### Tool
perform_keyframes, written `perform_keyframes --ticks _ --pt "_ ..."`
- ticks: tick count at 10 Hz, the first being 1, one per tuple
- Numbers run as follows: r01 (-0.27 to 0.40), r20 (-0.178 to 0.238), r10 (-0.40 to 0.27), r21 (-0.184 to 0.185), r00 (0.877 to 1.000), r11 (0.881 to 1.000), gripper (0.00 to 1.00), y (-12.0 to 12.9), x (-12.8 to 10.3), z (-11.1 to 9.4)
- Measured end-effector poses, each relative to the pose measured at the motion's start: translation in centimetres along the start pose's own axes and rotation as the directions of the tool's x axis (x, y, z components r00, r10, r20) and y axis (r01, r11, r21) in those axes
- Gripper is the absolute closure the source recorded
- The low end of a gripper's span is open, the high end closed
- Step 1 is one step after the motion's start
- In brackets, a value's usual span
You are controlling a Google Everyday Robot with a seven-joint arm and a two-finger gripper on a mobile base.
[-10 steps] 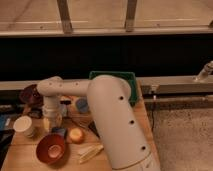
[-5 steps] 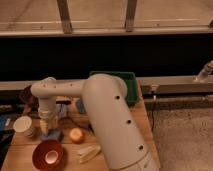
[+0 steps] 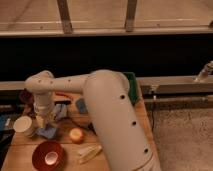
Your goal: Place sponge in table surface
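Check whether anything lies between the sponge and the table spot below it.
Nothing visible does. The tool, shut on the sponge, hangs low over the left side of the table. The white cup stands left of the sponge and an orange object right of it, both beside, not under.

I'm looking at the arm, whose casing is reading as smooth, pale plastic with a soft sheen. The gripper is sitting low over the left of the table, fingers closed, right at the sponge, which is looking matt and porous. The table surface is showing as bare, grained wood with no gloss. The red bowl is catching light like glazed or shiny plastic. The green tray is looking like smooth plastic, the grey-blue rag like soft cloth, and the floor is appearing rough and speckled.
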Motion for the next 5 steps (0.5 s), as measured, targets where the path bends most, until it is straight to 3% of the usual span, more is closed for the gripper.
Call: perform_keyframes --ticks 2,5 --pt "-0.008 0.041 0.007 0.031 0.999 0.999 0.83 -1.0 0.2 -2.3" --pt "-0.057 0.142 0.046 0.075 0.989 0.996 0.83 -3.9 1.2 -9.0"
